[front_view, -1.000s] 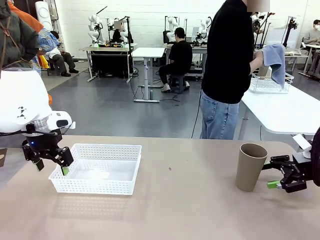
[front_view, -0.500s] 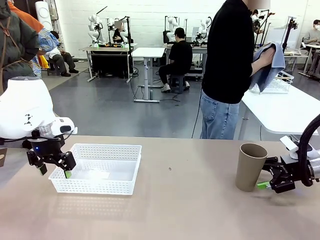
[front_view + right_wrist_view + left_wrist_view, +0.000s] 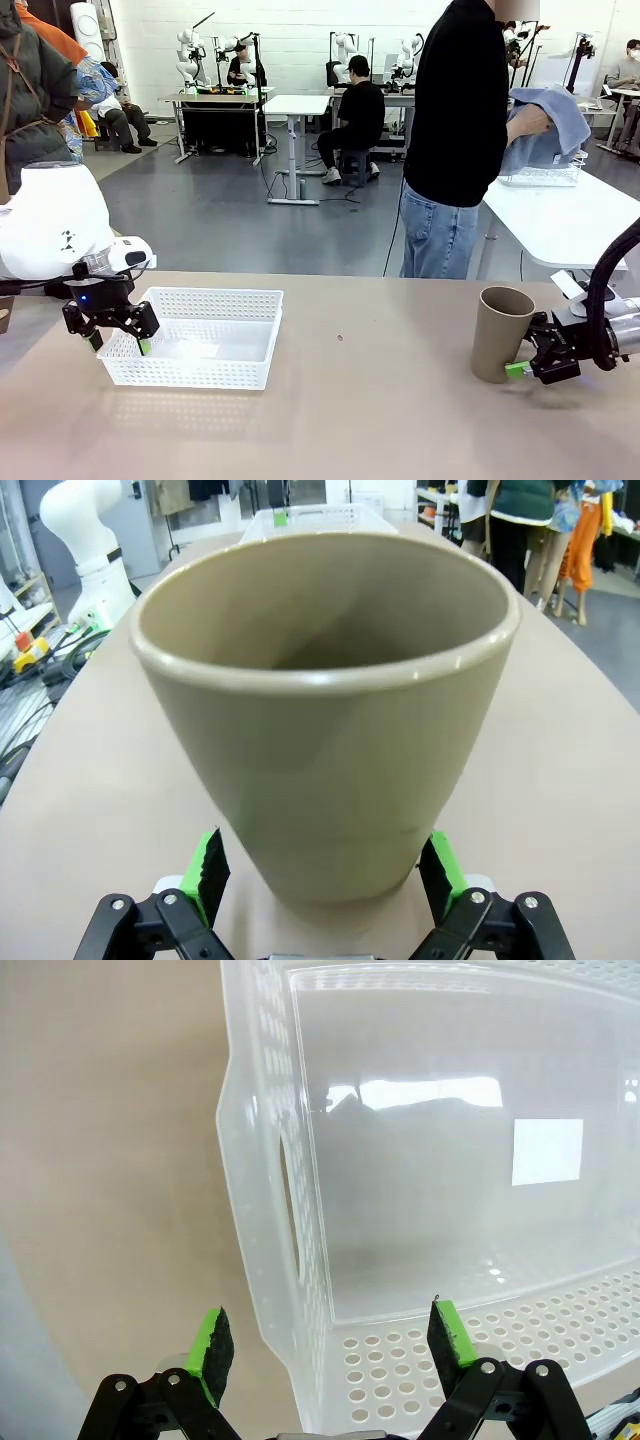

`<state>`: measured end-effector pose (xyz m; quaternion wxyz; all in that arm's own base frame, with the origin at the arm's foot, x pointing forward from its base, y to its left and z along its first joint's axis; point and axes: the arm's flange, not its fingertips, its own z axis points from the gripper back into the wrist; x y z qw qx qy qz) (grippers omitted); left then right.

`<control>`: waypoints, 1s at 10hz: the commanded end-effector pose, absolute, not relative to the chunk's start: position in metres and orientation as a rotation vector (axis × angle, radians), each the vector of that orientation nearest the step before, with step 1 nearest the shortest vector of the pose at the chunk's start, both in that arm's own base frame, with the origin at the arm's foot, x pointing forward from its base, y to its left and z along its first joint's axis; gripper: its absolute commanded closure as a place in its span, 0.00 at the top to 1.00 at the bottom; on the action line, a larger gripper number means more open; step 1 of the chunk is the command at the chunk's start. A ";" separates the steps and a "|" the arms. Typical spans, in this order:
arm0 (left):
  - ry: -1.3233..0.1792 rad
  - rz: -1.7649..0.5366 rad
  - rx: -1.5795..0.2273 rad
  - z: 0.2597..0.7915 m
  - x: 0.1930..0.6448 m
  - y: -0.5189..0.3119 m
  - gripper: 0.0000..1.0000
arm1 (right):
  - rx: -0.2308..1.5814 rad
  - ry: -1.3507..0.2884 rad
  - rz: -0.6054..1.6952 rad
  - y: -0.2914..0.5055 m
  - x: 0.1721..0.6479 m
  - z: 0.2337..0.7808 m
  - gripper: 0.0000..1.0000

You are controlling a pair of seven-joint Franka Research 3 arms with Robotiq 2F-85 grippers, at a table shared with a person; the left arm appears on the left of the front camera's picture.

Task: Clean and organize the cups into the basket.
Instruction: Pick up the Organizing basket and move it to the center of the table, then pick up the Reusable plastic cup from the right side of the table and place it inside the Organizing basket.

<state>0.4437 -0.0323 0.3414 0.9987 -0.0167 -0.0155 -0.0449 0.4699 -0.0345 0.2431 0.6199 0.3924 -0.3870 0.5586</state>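
Empty basket [image 3: 185, 372] near left: no cup stowed yet. Your left gripper [image 3: 330, 1340] spread, straddling its left end wall. Upright tan cup [image 3: 500, 333] at right, well apart from basket; your right gripper [image 3: 326, 865] spread about its base, not pinching. Person [image 3: 458, 120] at far side rubs blue cloth [image 3: 548, 128].

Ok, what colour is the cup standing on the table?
The cup is a plain matte tan-brown, with no pattern. It shows best in the right wrist view.

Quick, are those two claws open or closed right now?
Left gripper: open, at a corner of the basket.
Right gripper: open, around the base of the tan cup.
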 end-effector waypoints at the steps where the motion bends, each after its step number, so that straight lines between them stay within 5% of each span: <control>1: -0.023 -0.083 -0.031 0.336 0.452 -0.037 1.00 | 0.909 -0.897 1.258 -0.021 0.481 0.242 1.00; 7: -0.024 -0.064 -0.033 0.327 0.460 -0.041 1.00 | 0.962 -0.884 1.307 -0.005 0.480 0.243 1.00; 8: -0.032 -0.068 -0.039 0.330 0.459 -0.040 1.00 | 0.977 -0.887 1.324 -0.006 0.481 0.243 0.69; 9: -0.027 -0.068 -0.055 0.332 0.457 -0.040 0.77 | 0.973 -0.886 1.323 -0.006 0.480 0.242 0.40; 10: -0.005 -0.057 -0.044 0.333 0.454 -0.040 0.41 | 0.971 -0.889 1.317 -0.006 0.480 0.242 0.09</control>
